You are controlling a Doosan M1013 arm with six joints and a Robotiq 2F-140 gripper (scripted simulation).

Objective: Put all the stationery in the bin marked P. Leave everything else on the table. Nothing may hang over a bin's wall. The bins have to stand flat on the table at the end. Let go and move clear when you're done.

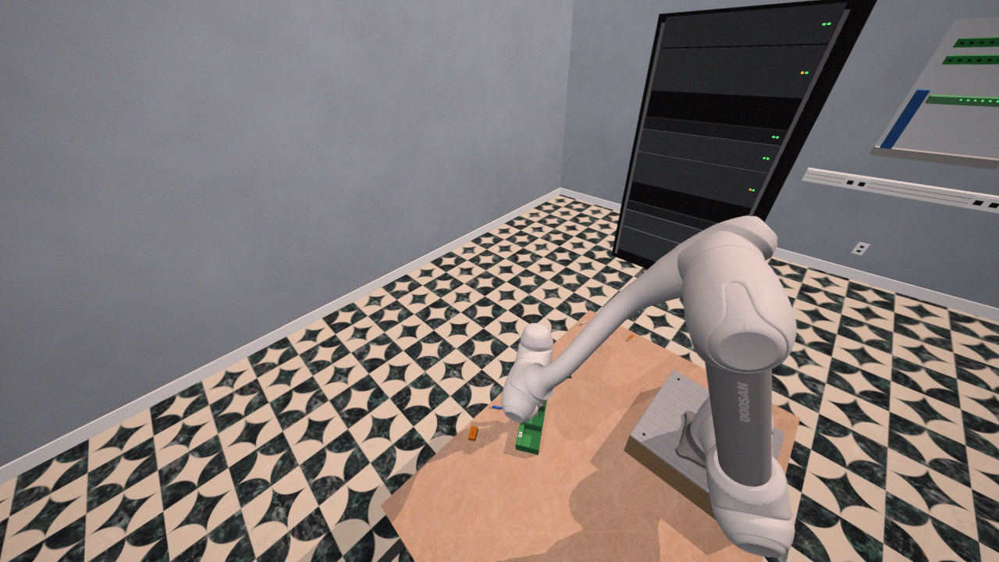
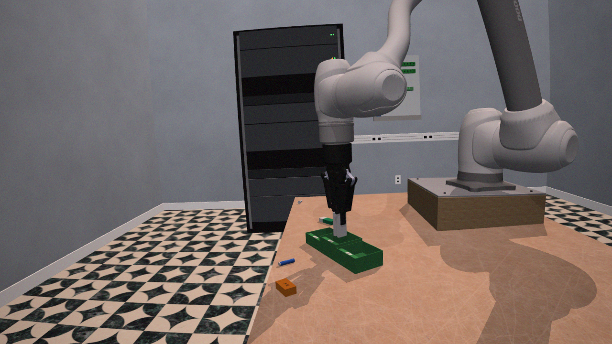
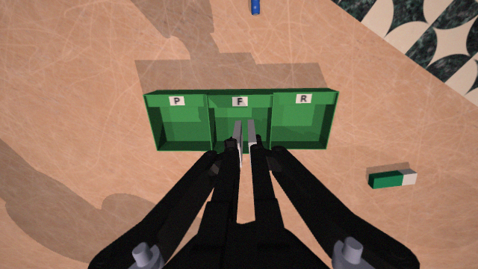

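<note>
A green three-part tray stands flat. Its bin P (image 3: 187, 131) (image 2: 368, 262) (image 1: 528, 441) looks empty, as does bin R (image 3: 295, 117). Bin F (image 3: 258, 101) between them is partly covered by my fingers. My gripper (image 3: 245, 129) (image 2: 340, 235) is shut to a narrow gap with nothing visible in it, pointing down at bin F; its height there is hard to tell. It is hidden in the top view. A green and white eraser (image 3: 386, 180) (image 2: 326, 220) lies beyond bin R. A blue cylinder (image 2: 286, 262) (image 1: 496, 407) (image 3: 255, 7) lies near the table edge.
An orange block (image 2: 285, 286) (image 1: 472, 433) with dark marks lies near the table edge. A small orange piece (image 1: 630, 338) and a small grey piece (image 2: 299, 201) (image 1: 582, 323) lie at the far end. The arm's base block (image 2: 487, 212) stands on the table.
</note>
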